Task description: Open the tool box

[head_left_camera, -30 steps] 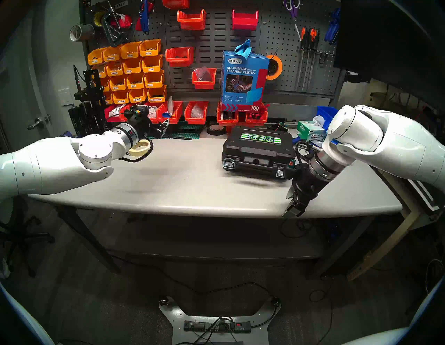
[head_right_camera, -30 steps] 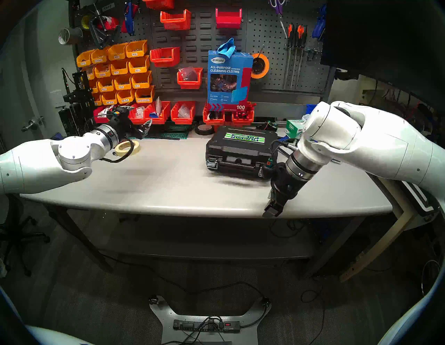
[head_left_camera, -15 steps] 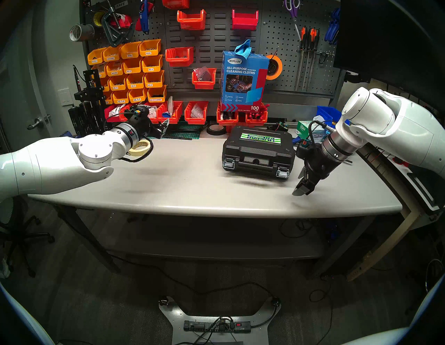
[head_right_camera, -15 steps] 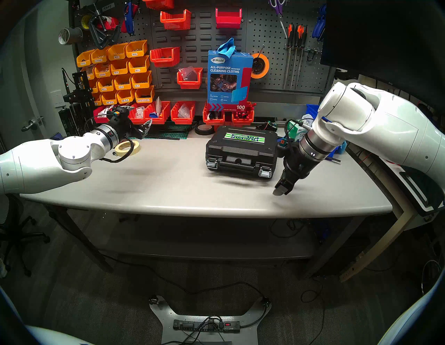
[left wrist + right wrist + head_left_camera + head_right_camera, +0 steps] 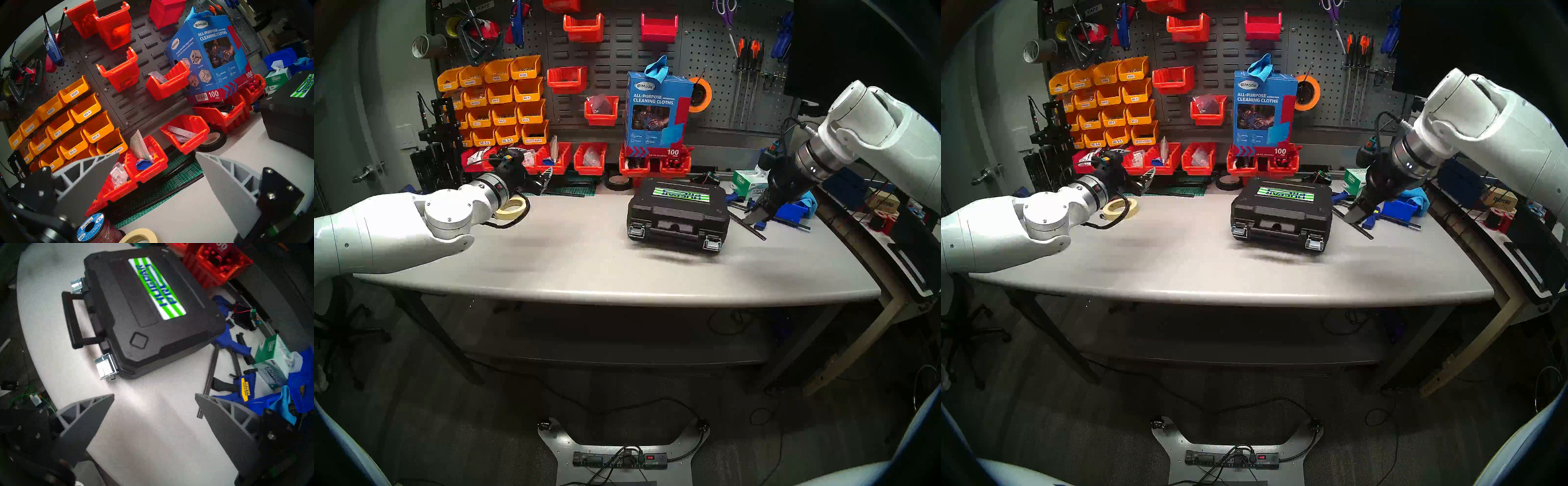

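Note:
The black tool box (image 5: 678,213) lies flat on the grey table (image 5: 585,264), right of centre, with its lid down and the HUEPAR sticker (image 5: 682,195) on top. Its handle (image 5: 71,319) and two silver latches face the table's front; the left latch (image 5: 636,231) and right latch (image 5: 712,243) stick out from the front edge. My right gripper (image 5: 751,219) is open and empty, raised just right of the box, also shown in the right wrist view (image 5: 154,395). My left gripper (image 5: 546,176) is open and empty, far left near the red bins, also shown in the left wrist view (image 5: 157,153).
Blue bar clamps (image 5: 244,389), a black rod (image 5: 748,225), a Kimtech tissue box (image 5: 750,183) and a blue bin (image 5: 792,208) crowd the table right of the tool box. A blue cleaning-cloths box (image 5: 658,112) stands behind it. A masking tape roll (image 5: 514,207) lies under my left wrist.
My right gripper has risen from the table's front edge by the right latch and moved back and to the right, beside the box. The left arm has not moved.

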Action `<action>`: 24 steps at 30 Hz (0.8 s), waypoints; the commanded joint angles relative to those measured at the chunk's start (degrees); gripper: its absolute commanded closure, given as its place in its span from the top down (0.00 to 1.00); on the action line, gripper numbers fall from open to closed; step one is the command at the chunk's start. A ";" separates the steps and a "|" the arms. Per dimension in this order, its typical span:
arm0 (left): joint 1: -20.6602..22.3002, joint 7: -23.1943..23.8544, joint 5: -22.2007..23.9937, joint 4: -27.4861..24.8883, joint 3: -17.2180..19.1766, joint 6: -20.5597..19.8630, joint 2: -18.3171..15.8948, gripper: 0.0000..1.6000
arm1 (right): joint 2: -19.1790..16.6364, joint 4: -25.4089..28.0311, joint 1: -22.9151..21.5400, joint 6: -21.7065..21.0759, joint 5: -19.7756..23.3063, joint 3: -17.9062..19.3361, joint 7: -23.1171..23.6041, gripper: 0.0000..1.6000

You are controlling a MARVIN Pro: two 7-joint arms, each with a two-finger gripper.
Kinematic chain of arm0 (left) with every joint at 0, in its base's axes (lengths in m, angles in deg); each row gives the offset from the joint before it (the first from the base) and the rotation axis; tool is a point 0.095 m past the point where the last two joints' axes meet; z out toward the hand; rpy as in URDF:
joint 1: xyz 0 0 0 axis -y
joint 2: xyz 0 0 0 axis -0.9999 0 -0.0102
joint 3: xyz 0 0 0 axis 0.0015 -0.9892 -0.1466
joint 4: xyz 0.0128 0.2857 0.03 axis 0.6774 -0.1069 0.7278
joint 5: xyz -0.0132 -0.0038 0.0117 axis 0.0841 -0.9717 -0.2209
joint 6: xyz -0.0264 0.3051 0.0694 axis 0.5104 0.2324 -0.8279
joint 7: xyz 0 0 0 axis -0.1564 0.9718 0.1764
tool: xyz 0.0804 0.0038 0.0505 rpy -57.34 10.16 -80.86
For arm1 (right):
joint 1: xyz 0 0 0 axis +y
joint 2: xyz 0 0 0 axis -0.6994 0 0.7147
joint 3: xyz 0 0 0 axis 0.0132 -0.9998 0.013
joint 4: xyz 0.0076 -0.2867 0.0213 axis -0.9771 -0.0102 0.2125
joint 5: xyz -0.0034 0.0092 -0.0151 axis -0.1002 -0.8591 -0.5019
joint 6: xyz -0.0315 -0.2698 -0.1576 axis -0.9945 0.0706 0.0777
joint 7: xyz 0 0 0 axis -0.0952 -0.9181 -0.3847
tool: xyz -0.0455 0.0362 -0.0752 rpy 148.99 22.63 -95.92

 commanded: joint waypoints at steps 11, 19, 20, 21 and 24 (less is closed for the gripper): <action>3.13 1.66 -2.23 -0.91 1.84 1.55 0.07 1.00 | 2.80 -8.52 -3.83 0.05 11.47 0.94 6.24 1.00; 5.89 5.29 -7.22 -4.04 3.32 3.60 0.95 1.00 | 3.62 -10.26 -4.08 0.05 14.57 0.20 6.04 1.00; 6.11 5.81 -7.85 -4.50 3.45 3.82 1.08 1.00 | 3.73 -10.49 -4.15 0.05 14.89 0.08 6.25 1.00; 6.30 6.38 -8.51 -4.99 3.52 4.04 1.34 1.00 | 3.82 -10.59 -4.16 0.05 15.21 0.00 5.79 1.00; 6.67 8.24 -10.62 -6.42 3.64 4.76 1.80 1.00 | 4.11 -11.21 -4.36 0.05 16.09 -0.38 6.37 1.00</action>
